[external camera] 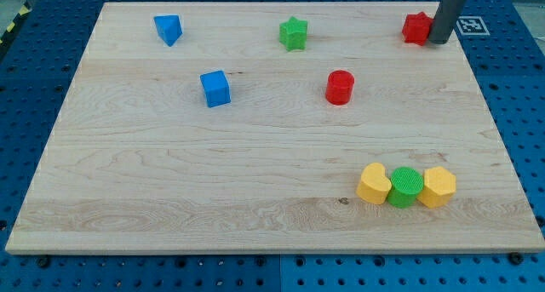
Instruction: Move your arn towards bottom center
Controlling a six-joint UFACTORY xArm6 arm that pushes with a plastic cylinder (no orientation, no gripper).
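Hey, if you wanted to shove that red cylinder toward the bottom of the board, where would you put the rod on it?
I'd set my tip against the red cylinder's top-side wall, centred. It stands upright and round, so an off-centre push would probably slip aside.

Single camera, raised, looking down at a slant across the wooden board (272, 232) from its bottom edge toward the top edge. Whole board fits, three corners visible, the top-right one hidden behind the rod; no second view.
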